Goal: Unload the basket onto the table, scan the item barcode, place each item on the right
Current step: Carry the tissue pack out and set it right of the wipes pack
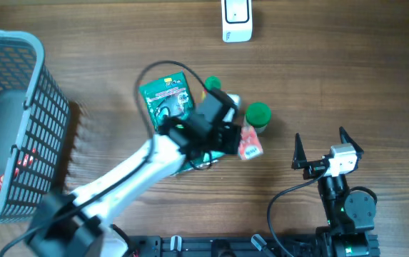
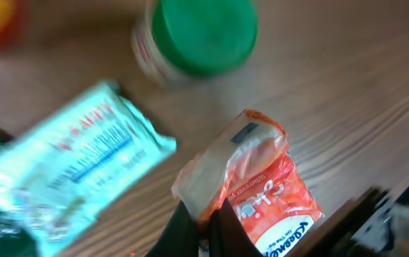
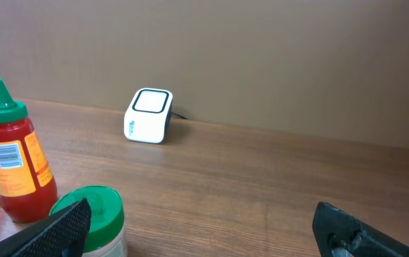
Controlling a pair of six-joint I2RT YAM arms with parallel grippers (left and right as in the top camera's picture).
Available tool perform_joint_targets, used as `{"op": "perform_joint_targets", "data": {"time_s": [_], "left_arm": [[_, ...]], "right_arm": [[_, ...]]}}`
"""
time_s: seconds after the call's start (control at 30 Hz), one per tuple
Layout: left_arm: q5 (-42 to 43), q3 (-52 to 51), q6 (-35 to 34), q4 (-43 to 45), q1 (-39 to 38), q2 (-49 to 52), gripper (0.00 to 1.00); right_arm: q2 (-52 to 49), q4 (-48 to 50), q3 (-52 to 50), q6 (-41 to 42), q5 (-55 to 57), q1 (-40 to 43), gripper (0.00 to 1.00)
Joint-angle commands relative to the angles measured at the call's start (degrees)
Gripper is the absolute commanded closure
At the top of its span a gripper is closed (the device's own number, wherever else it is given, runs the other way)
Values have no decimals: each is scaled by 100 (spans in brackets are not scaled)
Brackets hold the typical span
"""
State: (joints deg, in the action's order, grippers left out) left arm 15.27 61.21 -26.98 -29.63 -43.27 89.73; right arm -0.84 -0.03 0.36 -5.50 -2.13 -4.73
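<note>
Two fingers (image 2: 183, 232) of the left gripper (image 2: 203, 220) pressed together, pinching one end of an orange tissue packet (image 2: 265, 182). Just beyond the packet, a green-lidded jar (image 2: 200, 36); beside the fingers, a teal wrapper (image 2: 76, 168). Well beyond, a white scanner (image 1: 237, 19). Off to the right, right gripper (image 1: 320, 135) spread wide, holding nothing.

Packet (image 2: 272, 196): we see orange-red with white lettering
Jar lid (image 2: 203, 32): green
Bottle (image 3: 11, 168): red, green cap
Scanner (image 3: 148, 116): white
Basket (image 1: 47, 107): grey grid

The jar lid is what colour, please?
The lid is green, clearest in the left wrist view.
</note>
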Motion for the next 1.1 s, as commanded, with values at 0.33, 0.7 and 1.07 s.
{"op": "perform_joint_targets", "data": {"time_s": [0.33,0.7,1.07], "left_arm": [[-476,-55,-1467,1532,-328,1593,96],[-1305,-44,-2175,2006,-173,1718,75],[-1150,-44,-1891,1517,-184,232,21]], "right_arm": [[24,11,-7,-50,-74,-20,0],[24,11,-7,-50,-72,-20,0],[24,9,-7,-50,-72,-20,0]]}}
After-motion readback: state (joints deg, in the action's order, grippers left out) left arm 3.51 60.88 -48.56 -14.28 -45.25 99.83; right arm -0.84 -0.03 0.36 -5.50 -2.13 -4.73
